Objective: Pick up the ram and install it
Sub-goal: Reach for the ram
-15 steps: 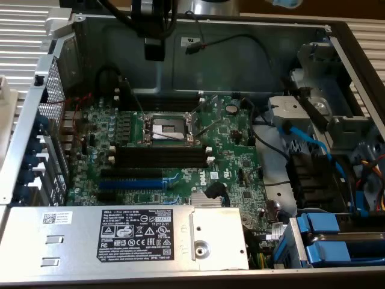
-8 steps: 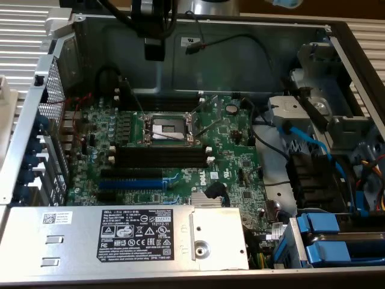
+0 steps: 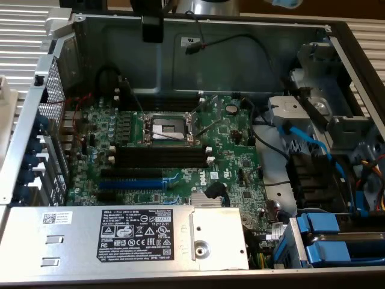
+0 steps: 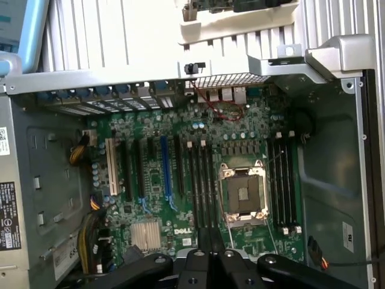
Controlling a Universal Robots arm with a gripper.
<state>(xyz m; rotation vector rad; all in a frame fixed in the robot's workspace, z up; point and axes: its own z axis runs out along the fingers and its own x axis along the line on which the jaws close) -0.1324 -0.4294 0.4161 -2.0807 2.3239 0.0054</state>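
Slots [image 4: 200, 180] lie bare for the ram; hand [image 4: 210, 241] hangs over them, clenched.

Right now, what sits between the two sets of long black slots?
The metal-framed processor socket lies between one slot set and the other slot set; the exterior view shows it, the wrist view too.

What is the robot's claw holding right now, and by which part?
Nothing, as far as the pictures show. The gripper hangs bare above the open computer case.
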